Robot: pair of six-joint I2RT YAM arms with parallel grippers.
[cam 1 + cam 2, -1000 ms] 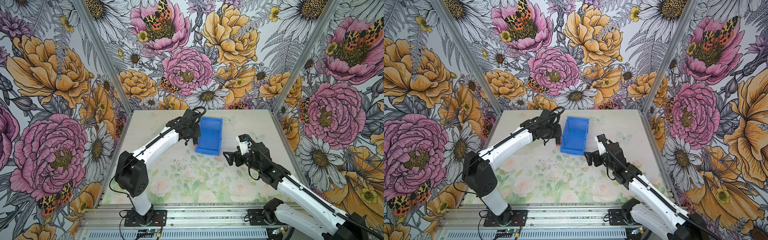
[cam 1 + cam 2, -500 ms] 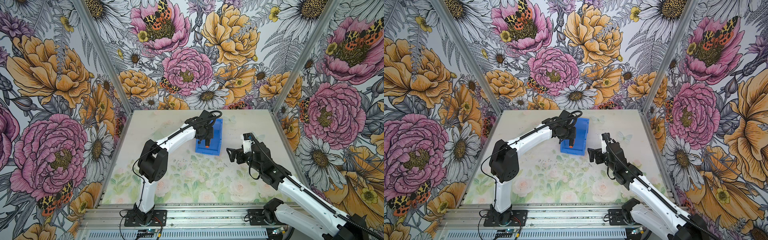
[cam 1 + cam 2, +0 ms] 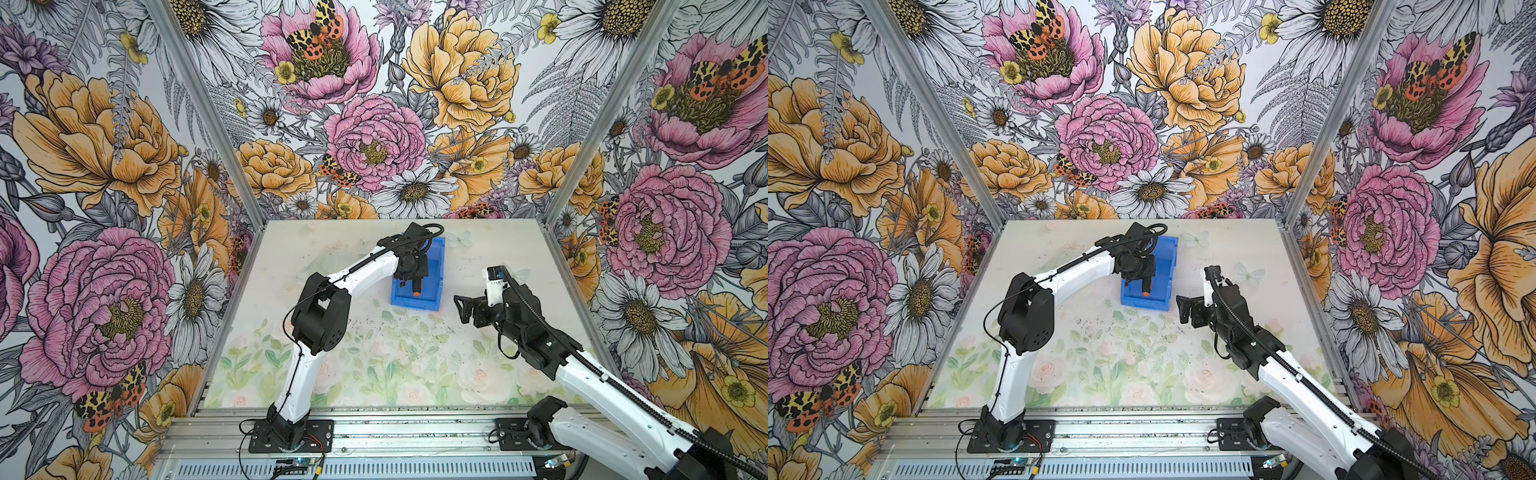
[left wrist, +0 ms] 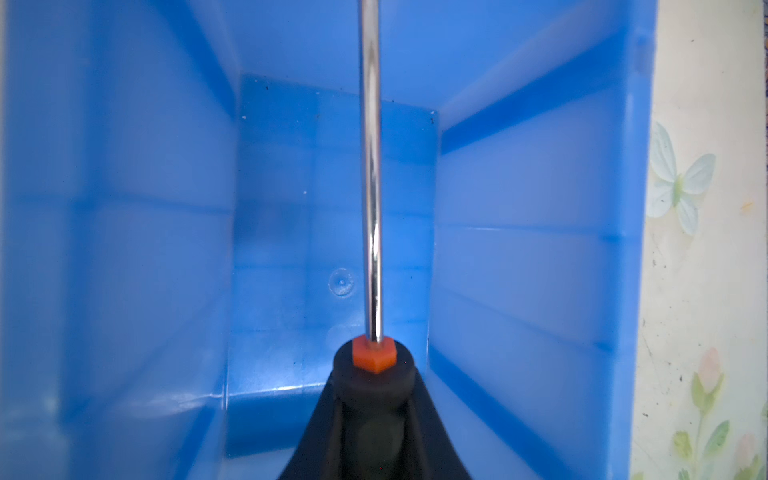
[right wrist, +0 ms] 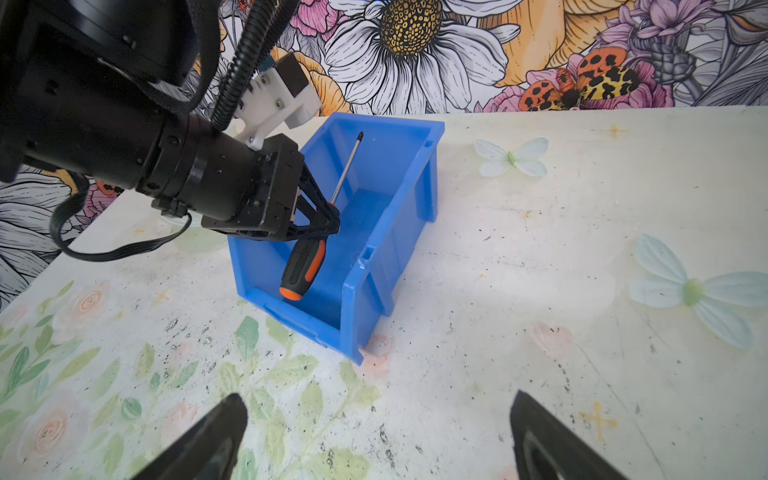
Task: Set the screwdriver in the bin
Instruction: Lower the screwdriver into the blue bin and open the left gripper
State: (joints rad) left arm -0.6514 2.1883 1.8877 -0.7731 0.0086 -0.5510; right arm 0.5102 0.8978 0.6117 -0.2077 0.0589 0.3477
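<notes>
bin smooth blue plastic, kinda glossy inside. screwdriver shaft shiny chrome metal, handle black textured grip w/ orange inlay, matt. desk matt printed floral surface, scuffed, dark specks.

The left claw and screwdriver occupy the bin; bare table flanks it.

two robot arms, the left arm and the right arm, each with glossy white shells and chunky black joint housings. a black ribbed hose and a flat black cable trail from the left wrist, beside a white bracket with small screws. the left hand and right hand are black, with tapering wedge-shaped fingers.
</notes>
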